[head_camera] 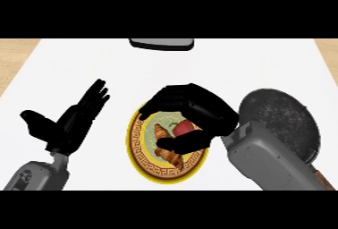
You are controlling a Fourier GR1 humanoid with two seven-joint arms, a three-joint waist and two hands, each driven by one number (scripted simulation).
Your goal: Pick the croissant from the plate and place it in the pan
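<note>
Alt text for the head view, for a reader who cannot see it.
The robot's right hand curls round the croissant on a yellow-rimmed plate, beside a red fruit. A dark pan sits right of the plate; the left hand rests open at the view's left.

Bright, even light; shadows seemingly faint.

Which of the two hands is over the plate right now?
The right hand, curled round the croissant on the plate; the left hand rests open, off to the plate's left.
</note>
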